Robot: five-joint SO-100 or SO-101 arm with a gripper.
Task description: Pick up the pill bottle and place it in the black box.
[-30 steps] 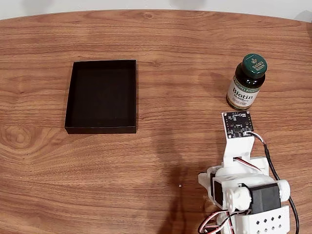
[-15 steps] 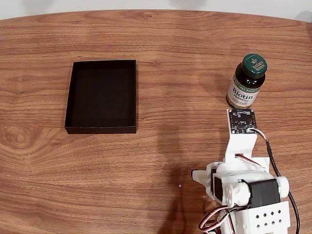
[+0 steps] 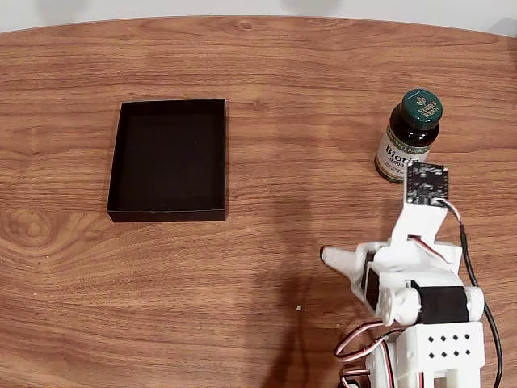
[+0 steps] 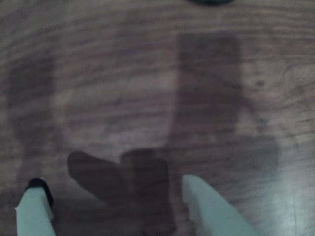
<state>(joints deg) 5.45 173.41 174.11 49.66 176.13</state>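
Observation:
The pill bottle [image 3: 410, 129], dark amber with a green cap and a white label, stands upright at the right side of the table in the fixed view. My white arm [image 3: 412, 279] reaches up from the bottom right, and its camera board [image 3: 426, 183] overlaps the lower right of the bottle's label. One white finger [image 3: 337, 258] juts out to the left of the arm. In the wrist view my gripper [image 4: 112, 189] is open over bare wood, nothing between its fingers, and a dark rounded edge [image 4: 210, 2] shows at the top. The black box [image 3: 170, 159] lies open at the left.
The wooden table [image 3: 283, 73] ends in a curved far edge along the top of the fixed view. Bare wood spans the stretch between the box and the bottle. Red, white and black wires [image 3: 359, 343] loop beside the arm's base at the bottom right.
The arm has swung right and toward the bottle; its camera board now overlaps the label. The white finger sticks out further to the left, so the jaws have opened wider.

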